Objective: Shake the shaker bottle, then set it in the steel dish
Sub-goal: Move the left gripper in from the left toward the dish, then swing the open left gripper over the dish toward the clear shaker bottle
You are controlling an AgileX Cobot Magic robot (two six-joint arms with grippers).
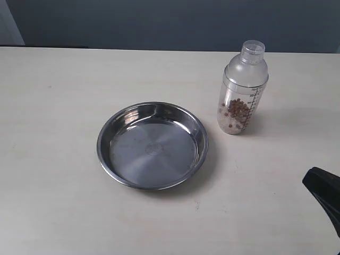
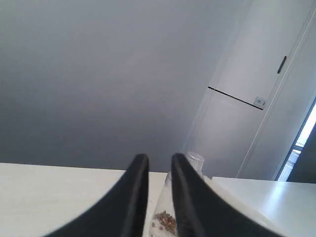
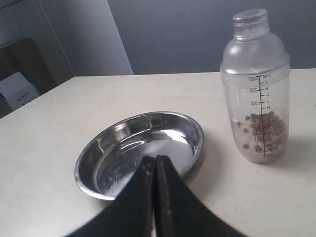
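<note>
Bottle (image 1: 243, 90) upright on table (image 1: 53, 106), near dish (image 1: 152, 149), not touching. Right gripper (image 3: 154, 160) pressed together, empty; left gripper (image 2: 159, 159) slightly parted, empty. Looks light, rigid, slick plastic; best clasped around straight body below dome, firmly enough for shaking.

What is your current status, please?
Left gripper ajar, right gripper shut, both empty. Shaker bottle upright beside steel dish, untouched. Nothing between them.

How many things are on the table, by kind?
Bottle: 1
Dish: 1
Total: 2
</note>
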